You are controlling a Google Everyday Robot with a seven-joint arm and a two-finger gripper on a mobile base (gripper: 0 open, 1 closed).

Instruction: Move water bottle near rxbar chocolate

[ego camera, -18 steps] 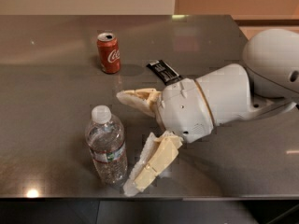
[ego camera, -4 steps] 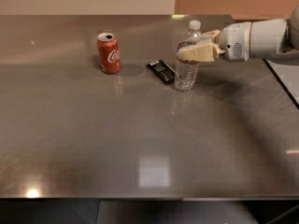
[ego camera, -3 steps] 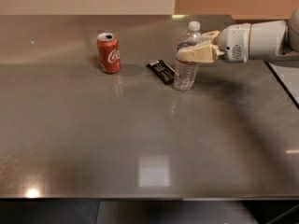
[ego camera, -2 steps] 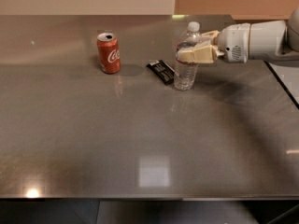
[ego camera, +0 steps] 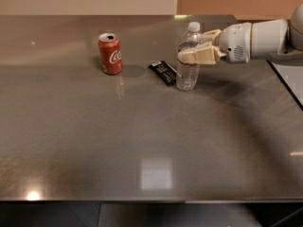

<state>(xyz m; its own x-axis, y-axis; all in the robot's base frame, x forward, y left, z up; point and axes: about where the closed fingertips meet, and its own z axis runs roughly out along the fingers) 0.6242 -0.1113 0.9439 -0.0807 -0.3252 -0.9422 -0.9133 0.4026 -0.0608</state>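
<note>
The water bottle (ego camera: 188,72), clear ribbed plastic with a white cap, stands upright on the steel table (ego camera: 142,141), just right of the rxbar chocolate (ego camera: 163,72). The bar is a flat black wrapper lying at an angle, and its near end almost touches the bottle's base. My gripper (ego camera: 195,45) reaches in from the right at the bottle's upper body. Its cream fingers (ego camera: 199,56) are open around the bottle, one in front and one behind.
A red soda can (ego camera: 110,54) stands upright left of the bar. A white sheet (ego camera: 292,79) lies at the table's right edge. My white arm (ego camera: 258,39) spans the back right above the table.
Six seconds ago the bottle stood near the front edge beside the open gripper; now it stands by the bar with the gripper open around it. Nothing else has moved in the last second.
</note>
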